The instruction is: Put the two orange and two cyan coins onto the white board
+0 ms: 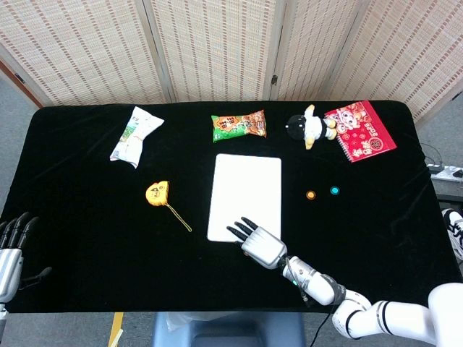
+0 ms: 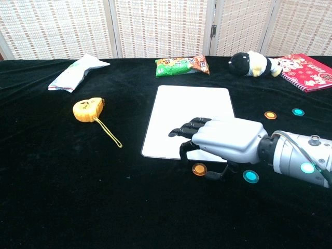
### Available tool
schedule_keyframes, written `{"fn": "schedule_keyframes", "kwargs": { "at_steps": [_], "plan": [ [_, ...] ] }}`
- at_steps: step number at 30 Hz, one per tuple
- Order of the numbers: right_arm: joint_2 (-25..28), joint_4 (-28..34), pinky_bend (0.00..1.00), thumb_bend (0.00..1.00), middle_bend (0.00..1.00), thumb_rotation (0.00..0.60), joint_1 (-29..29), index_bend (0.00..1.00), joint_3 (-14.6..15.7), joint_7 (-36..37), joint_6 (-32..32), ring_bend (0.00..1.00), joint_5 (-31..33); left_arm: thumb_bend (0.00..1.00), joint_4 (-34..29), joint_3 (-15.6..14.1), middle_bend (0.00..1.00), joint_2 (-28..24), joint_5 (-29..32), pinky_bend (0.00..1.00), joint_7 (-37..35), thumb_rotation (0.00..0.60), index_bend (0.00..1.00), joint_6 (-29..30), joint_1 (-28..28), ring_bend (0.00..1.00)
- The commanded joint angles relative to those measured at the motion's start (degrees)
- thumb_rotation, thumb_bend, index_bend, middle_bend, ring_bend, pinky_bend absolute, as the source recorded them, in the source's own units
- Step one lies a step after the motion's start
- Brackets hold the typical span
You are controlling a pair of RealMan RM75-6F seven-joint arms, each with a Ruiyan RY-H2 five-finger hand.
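The white board [image 1: 246,181] [image 2: 192,109] lies mid-table. My right hand [image 1: 259,244] [image 2: 228,141] hovers low over its near edge, fingers spread and holding nothing. In the chest view an orange coin [image 2: 199,169] sits on the cloth just off that edge, under the fingertips and beside the thumb. The head view hides it under the hand. A cyan coin [image 2: 250,176] lies right of it. Another orange coin [image 1: 311,194] [image 2: 270,115] and cyan coin [image 1: 334,191] [image 2: 298,111] lie right of the board. My left hand [image 1: 10,249] hovers open at the near left corner.
A yellow tape measure [image 1: 156,192] with a cord lies left of the board. Along the back are a white packet [image 1: 134,134], a green-orange snack bag [image 1: 239,125], a plush toy [image 1: 307,128] and a red notebook [image 1: 359,130].
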State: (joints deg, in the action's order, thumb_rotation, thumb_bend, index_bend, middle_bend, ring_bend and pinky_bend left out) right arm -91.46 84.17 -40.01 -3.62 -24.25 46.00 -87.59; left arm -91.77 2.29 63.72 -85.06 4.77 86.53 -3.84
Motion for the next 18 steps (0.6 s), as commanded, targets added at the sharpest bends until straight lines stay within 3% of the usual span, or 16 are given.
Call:
{"fn": "schedule_keyframes", "kwargs": {
  "at_steps": [1,18],
  "plan": [
    [-0.68,-1.04,0.0,0.3,0.0,0.6,-0.38,0.35,0.15,-0.15,0.16,0.0,0.52,0.07,0.19,0.05,0.0,0.11,0.13,0.0,0.35,0.6,0.0,-0.11,-0.06,0.06],
    [-2.01,-2.62,0.0,0.3,0.0,0.6,-1.32,0.39,1.65,-1.11,1.24,0.0,1.68,0.07,0.49,-0.05,0.0,0.09,0.32,0.0,-0.68,0.6,0.0,-0.68,-0.05,0.06]
  ]
}}
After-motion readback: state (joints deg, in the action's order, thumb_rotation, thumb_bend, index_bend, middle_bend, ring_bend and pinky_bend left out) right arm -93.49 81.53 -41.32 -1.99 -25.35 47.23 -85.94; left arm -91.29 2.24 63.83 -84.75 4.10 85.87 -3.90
